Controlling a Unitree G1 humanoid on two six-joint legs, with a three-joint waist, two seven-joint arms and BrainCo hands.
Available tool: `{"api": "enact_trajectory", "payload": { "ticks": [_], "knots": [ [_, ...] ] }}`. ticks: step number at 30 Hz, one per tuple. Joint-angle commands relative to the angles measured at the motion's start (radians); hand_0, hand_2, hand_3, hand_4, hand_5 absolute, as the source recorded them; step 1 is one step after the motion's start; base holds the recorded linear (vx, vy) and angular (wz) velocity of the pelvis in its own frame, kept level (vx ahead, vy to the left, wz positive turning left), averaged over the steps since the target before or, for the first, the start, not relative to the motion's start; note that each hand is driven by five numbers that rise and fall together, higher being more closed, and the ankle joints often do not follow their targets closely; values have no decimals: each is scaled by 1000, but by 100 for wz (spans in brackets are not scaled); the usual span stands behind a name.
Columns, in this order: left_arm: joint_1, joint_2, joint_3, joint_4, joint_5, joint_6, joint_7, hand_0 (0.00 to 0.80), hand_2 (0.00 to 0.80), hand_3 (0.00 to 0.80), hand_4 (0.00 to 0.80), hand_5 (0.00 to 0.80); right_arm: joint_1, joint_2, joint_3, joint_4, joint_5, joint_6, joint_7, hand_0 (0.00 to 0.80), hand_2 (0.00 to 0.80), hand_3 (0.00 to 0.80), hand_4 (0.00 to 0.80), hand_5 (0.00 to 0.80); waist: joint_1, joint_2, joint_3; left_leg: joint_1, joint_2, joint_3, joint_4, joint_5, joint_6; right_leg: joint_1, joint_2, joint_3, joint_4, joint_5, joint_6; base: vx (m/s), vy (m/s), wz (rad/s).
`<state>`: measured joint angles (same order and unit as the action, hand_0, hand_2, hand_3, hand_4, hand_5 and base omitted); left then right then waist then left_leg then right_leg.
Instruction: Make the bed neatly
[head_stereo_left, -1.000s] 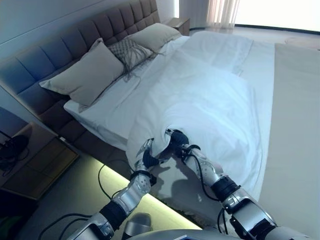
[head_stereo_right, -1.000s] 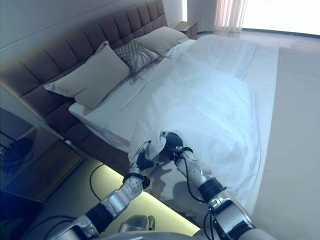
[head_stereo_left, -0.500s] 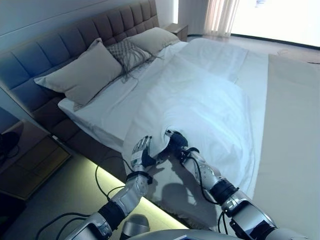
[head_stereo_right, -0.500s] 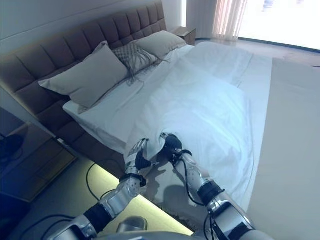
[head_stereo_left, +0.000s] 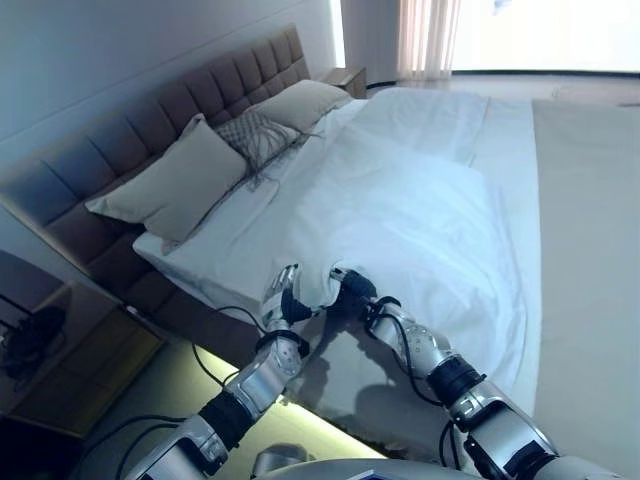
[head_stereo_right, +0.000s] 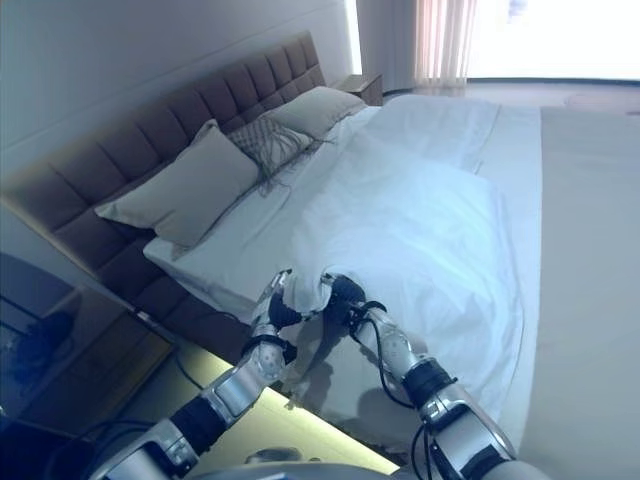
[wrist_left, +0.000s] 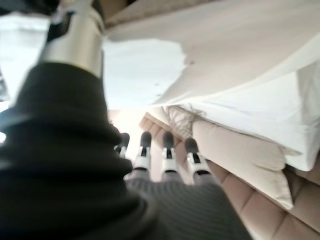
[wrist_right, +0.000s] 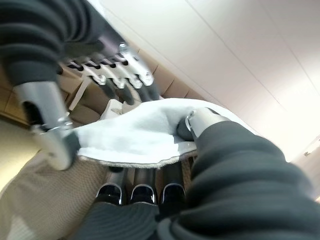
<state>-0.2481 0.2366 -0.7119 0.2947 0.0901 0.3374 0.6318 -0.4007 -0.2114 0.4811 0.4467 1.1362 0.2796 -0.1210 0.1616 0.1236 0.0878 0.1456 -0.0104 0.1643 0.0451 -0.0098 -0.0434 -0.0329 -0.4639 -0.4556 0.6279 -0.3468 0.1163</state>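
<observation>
You are handling a soft, light white duvet (head_stereo_left: 420, 220) that will sag and slide, so take it by its near corner at lower centre of the frame, on the bed (head_stereo_left: 230, 215). Your right hand (head_stereo_left: 350, 288) is curled round that corner. The left hand (head_stereo_left: 281, 300) shows straight fingers against the cloth, without a clear grip.

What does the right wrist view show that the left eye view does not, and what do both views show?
Only the right wrist view shows the white duvet's edge pinched between the right hand's thumb and fingers, with the left hand close behind it. Only the left eye view shows the whole bed. Both show the two hands together at the duvet's edge and some of the padded brown headboard.
</observation>
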Motion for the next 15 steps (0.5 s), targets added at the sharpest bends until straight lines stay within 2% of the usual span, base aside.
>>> {"api": "enact_trajectory", "payload": {
  "ticks": [1, 6, 10, 11, 12, 13, 15],
  "knots": [
    [-111, -9, 36, -60, -40, -58, 36, 0, 0, 0, 0, 0, -98, 92, -55, -128, -23, 31, 41, 800, 800, 800, 800, 800, -8, -28, 0, -23, 88, -27, -55, 98, -37, 128, -50, -27, -509, 498, 140, -49, 143, -10],
    [-112, -38, 48, -51, -131, -99, 23, 0, 0, 0, 0, 0, -95, 85, -58, -170, -64, 82, 4, 800, 800, 800, 800, 800, -30, 18, 7, -45, 66, -18, -64, 107, -34, 95, -67, -2, -507, 500, 139, -82, 145, -15],
    [-104, -58, 45, -38, -177, -121, -10, 0, 0, 0, 0, 0, -90, 86, -58, -184, -92, 108, -10, 800, 800, 800, 800, 800, -39, 42, 14, -53, 55, -16, -54, 109, -34, 83, -84, 11, -496, 502, 137, -26, 101, -4],
    [-101, -63, 43, -35, -191, -121, -17, 94, 94, 94, 94, 94, -88, 86, -57, -188, -97, 112, -12, 800, 800, 800, 800, 800, -40, 45, 15, -54, 54, -15, -51, 109, -34, 82, -87, 12, -494, 502, 136, 9, 72, -8],
    [-100, -66, 38, -29, -202, -127, -21, 747, 747, 747, 747, 747, -87, 87, -56, -191, -101, 117, -13, 800, 800, 800, 800, 800, -43, 49, 17, -54, 52, -15, -49, 110, -35, 82, -90, 13, -491, 503, 135, 12, 70, -7],
    [-99, -70, 34, -21, -213, -140, -20, 800, 800, 800, 800, 800, -83, 86, -51, -198, -105, 123, -15, 800, 800, 800, 800, 800, -48, 53, 16, -52, 51, -12, -49, 110, -35, 82, -93, 15, -490, 503, 135, 13, 69, -4],
    [-94, -77, 33, -13, -220, -157, -13, 800, 800, 800, 800, 800, -74, 86, -49, -203, -114, 130, -12, 800, 800, 800, 800, 800, -52, 59, 14, -50, 49, -9, -51, 110, -35, 83, -93, 18, -491, 501, 135, 15, 54, -3]
  ]
}}
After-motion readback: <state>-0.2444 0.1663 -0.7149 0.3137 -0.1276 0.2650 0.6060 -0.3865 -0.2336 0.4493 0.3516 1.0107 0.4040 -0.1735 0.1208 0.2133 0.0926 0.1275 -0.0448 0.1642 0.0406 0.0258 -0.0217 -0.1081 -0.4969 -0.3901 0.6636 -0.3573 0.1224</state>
